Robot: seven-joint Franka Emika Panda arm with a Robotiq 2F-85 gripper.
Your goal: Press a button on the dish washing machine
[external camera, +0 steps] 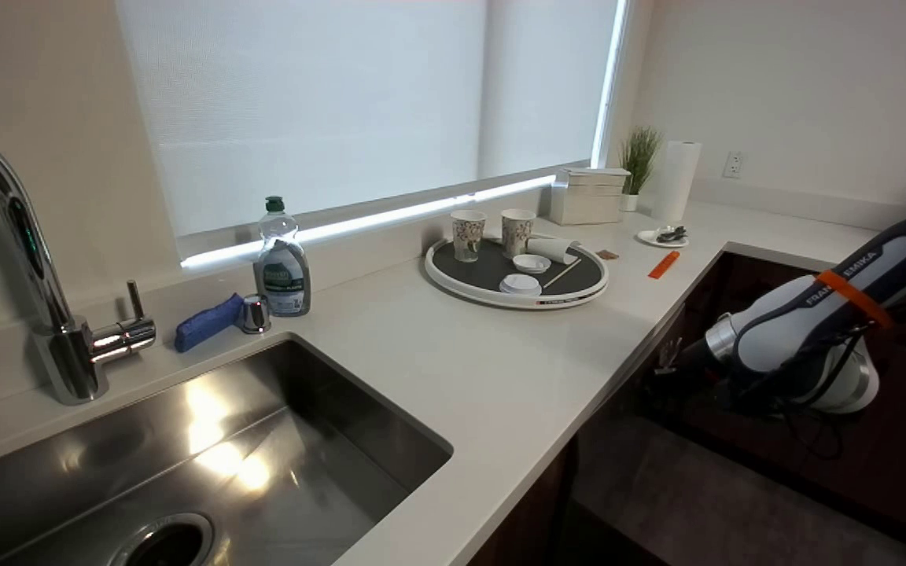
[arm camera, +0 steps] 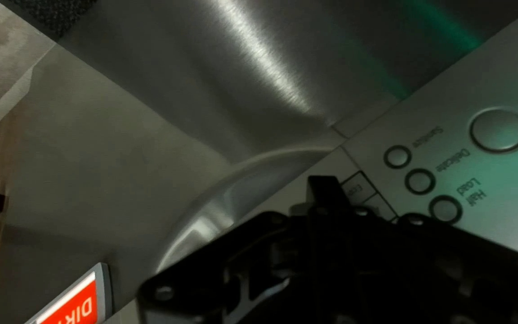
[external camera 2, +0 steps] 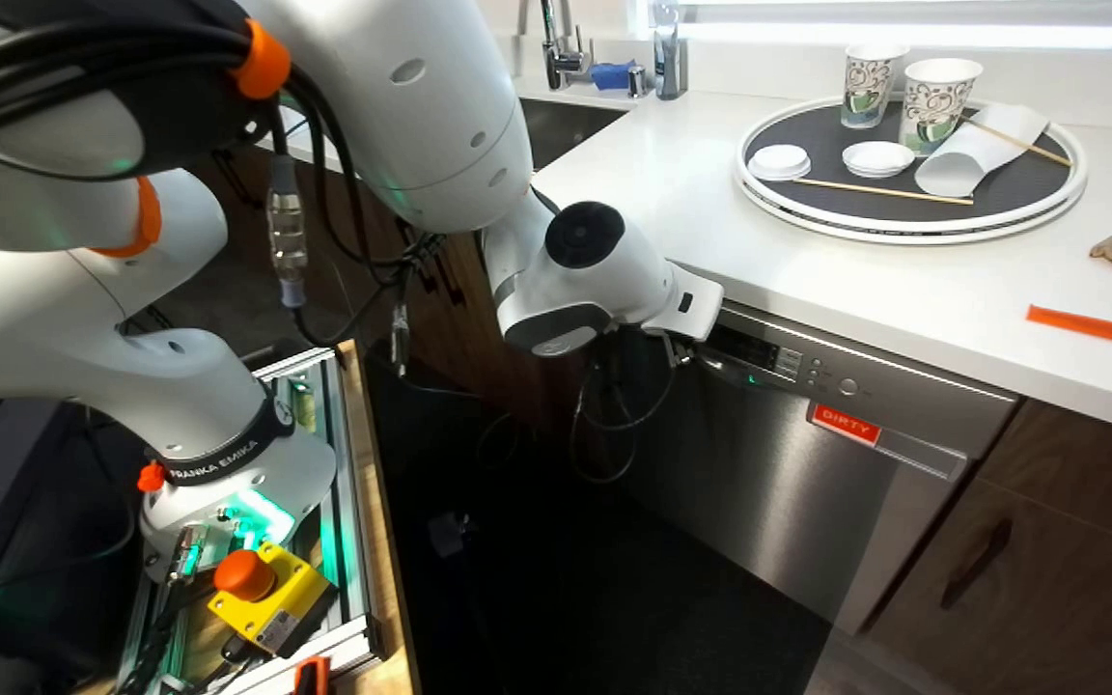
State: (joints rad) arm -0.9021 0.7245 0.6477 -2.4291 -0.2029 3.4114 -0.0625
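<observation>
The dish washing machine [external camera 2: 759,473] is a brushed steel front under the white counter in an exterior view; its front does not show clearly in the other exterior picture. The wrist view shows its steel door [arm camera: 259,58] and control strip. A large round On/Off button [arm camera: 499,130] and small round Sanitize [arm camera: 397,156], Delicate [arm camera: 420,181] and Half Load [arm camera: 445,209] buttons lie right of the fingertips. My gripper [arm camera: 326,193] is shut and appears empty, its tips over the Eco label area. It is dark in both exterior views [external camera: 665,377] [external camera 2: 677,352]. I cannot tell whether it touches the panel.
A red DIRTY sign [external camera 2: 846,425] sits on the machine's front, also in the wrist view [arm camera: 70,306]. The counter edge [external camera 2: 865,333] is just above the gripper. A round tray [external camera 2: 903,227] with cups stands on the counter. Loose cables [external camera 2: 604,473] hang below the wrist.
</observation>
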